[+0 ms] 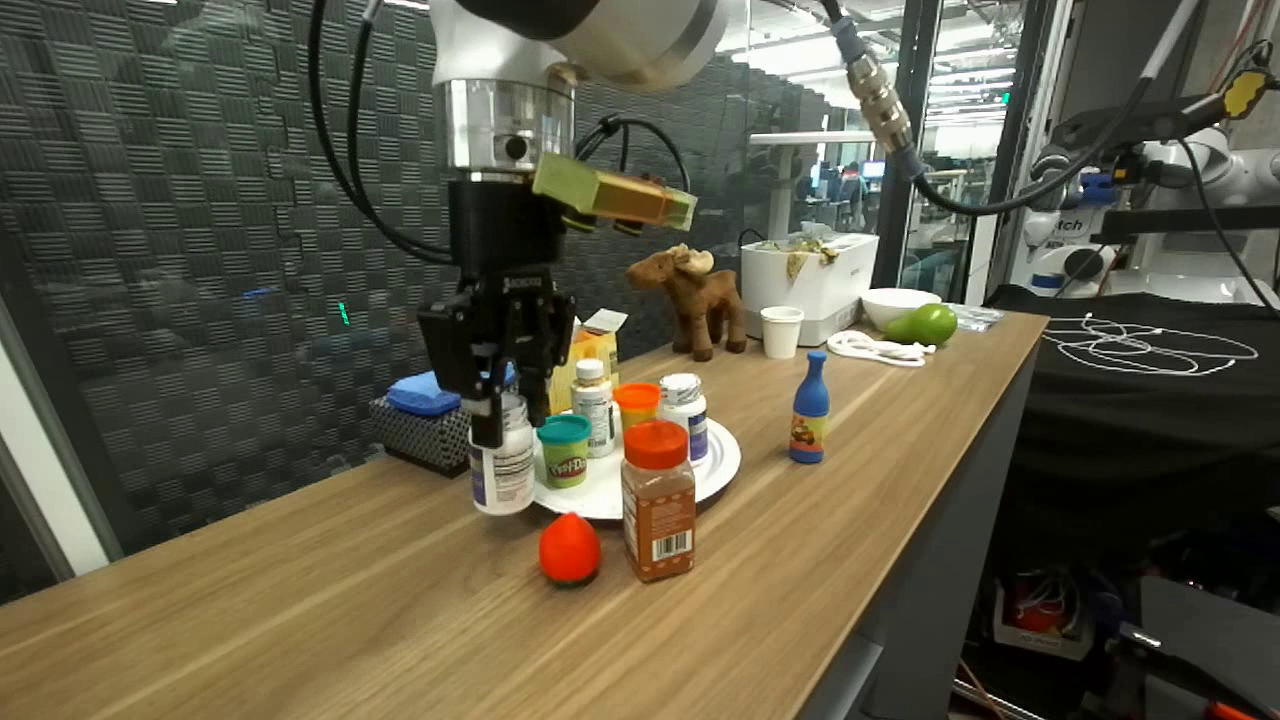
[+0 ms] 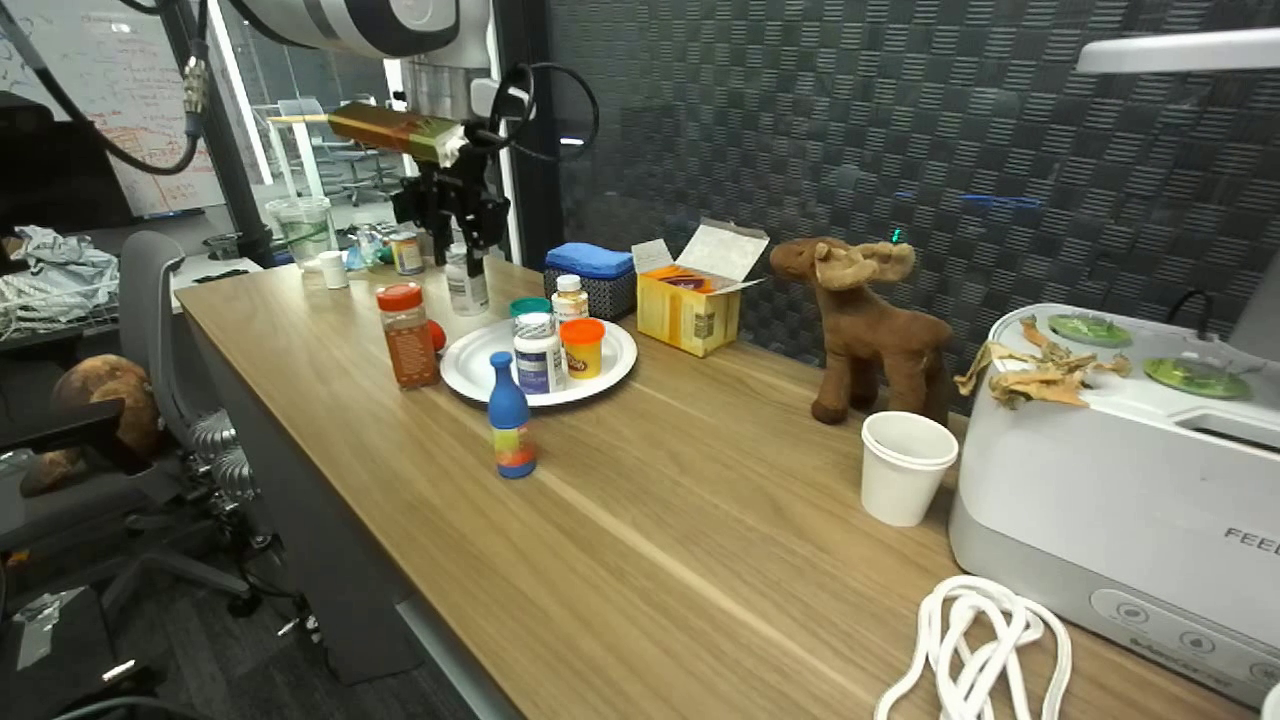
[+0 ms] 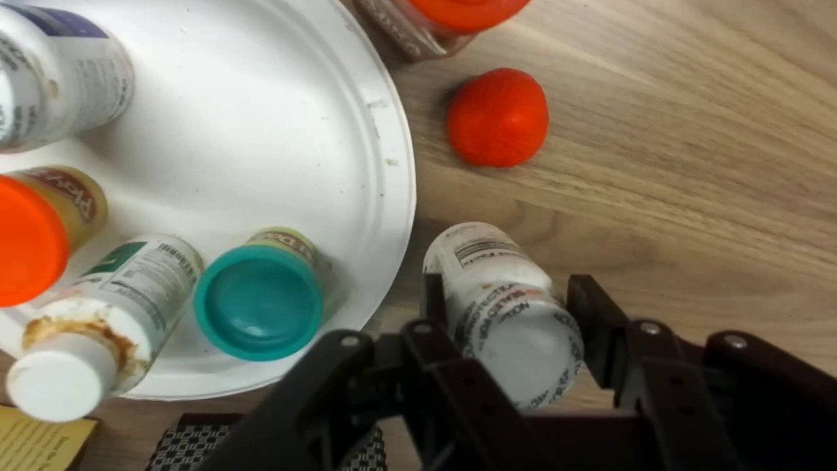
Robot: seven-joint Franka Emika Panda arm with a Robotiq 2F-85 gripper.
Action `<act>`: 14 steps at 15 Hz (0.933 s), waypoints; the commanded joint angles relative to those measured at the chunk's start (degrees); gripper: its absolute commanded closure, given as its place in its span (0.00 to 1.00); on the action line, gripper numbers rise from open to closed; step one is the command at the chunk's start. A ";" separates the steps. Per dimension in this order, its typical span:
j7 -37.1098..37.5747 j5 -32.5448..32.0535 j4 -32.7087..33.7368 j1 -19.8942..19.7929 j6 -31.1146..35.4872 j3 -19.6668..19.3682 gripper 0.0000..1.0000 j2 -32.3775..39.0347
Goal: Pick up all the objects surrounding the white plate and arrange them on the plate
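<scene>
White pill bottle [image 3: 507, 314] gripped beside the white plate [image 3: 281, 124]

The gripper [image 3: 507, 291] pinches the pill bottle near its capped end, jaws on either side; whether its base touches the table [image 1: 300, 600] cannot be told. The wrap around the cap reads, in part, "SEALED FOR"; "Facts" is legible on the label.

On the plate stand a teal-lidded tub [image 1: 566, 465] marked "Play-Doh"; an orange-lidded tub [image 3: 82, 203], "Play" legible; a purple-labelled bottle [image 1: 685, 425]; and a brown-stained bottle [image 3: 153, 275].

On the table, a red-capped jar [image 1: 659, 510] stands just beside the plate, barcode visible; a red ball [image 3: 498, 119] rests just beside the rim; a blue bottle [image 1: 809, 415] stands farther off. In an exterior view, a white machine [image 2: 1090, 490] bears "FEE", the rest cut off.
</scene>
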 commanded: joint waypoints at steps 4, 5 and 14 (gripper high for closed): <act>1.36 4.95 -4.19 -2.33 3.52 -0.74 0.75 -6.69; 1.28 5.08 -5.07 -2.58 3.83 -0.88 0.75 -7.44; 3.59 0.44 -11.59 -2.50 4.04 -2.61 0.75 -11.67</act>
